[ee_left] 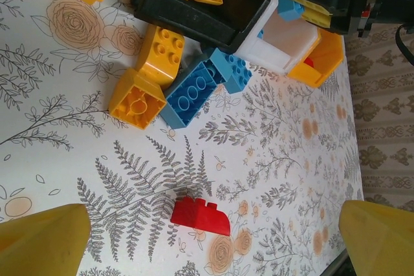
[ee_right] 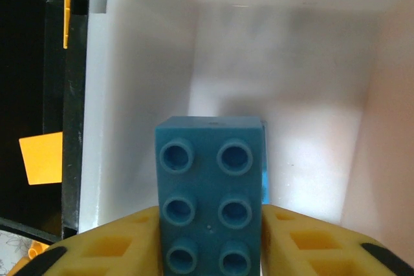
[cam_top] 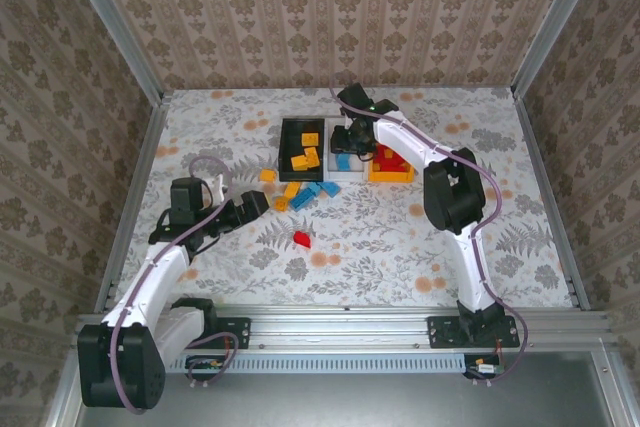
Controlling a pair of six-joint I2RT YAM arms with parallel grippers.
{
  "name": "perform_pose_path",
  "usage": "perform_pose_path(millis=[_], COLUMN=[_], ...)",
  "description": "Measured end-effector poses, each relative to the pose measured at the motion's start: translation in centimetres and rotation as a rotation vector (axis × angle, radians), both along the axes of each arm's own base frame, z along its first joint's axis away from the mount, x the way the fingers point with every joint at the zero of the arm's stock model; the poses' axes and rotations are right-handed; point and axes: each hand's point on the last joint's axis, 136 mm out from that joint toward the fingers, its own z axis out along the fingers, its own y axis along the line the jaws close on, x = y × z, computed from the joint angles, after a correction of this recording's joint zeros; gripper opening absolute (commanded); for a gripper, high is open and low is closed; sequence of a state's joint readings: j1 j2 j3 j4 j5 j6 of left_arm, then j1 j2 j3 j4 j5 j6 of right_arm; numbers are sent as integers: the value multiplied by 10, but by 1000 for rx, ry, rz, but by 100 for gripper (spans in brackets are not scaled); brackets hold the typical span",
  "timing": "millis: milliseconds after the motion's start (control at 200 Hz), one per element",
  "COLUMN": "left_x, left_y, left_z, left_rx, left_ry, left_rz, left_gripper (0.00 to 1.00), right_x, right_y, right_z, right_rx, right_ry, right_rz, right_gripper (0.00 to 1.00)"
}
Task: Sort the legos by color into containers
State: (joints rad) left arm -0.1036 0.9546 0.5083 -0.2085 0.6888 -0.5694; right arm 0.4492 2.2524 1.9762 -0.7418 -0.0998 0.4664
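Observation:
My right gripper point(ee_right: 210, 244) hangs inside the white tray point(ee_right: 142, 95), its yellow fingers point(ee_right: 116, 244) shut against both sides of a blue lego point(ee_right: 210, 185), studs facing the camera. From above, that gripper point(cam_top: 350, 142) sits over the white tray point(cam_top: 345, 175), between the black tray point(cam_top: 285, 142) holding yellow legos point(cam_top: 305, 152) and the orange tray point(cam_top: 390, 175) holding red ones. My left gripper point(ee_left: 213, 237) is wide open well above the table, with a lone red lego point(ee_left: 200, 216) lying between its fingertips, untouched. Blue legos point(ee_left: 194, 95) and yellow legos point(ee_left: 145, 88) lie loose in front of the trays.
The trays stand side by side at the back centre of the flowered table. Loose bricks point(cam_top: 300, 192) cluster just in front of the black tray. Metal frame rails point(cam_top: 130, 197) border the table left and right. Bare cloth stretches across the right and the near side.

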Motion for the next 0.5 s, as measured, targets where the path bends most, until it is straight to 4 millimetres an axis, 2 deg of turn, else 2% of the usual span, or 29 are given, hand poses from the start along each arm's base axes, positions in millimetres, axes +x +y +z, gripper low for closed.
perform_pose_path(millis=[210,405,500], left_x=[0,0,0], left_y=[0,0,0], left_z=[0,0,-1], left_rx=[0,1,1], left_ry=[1,0,4], left_rz=[0,1,1], left_gripper=[100,100,100], right_x=[-1,-9,-24], right_y=[1,-1,-1], right_z=[2,18,33], right_rx=[8,26,46], right_ry=[-1,-16,-37], right_rz=[5,1,3], right_gripper=[58,59,59])
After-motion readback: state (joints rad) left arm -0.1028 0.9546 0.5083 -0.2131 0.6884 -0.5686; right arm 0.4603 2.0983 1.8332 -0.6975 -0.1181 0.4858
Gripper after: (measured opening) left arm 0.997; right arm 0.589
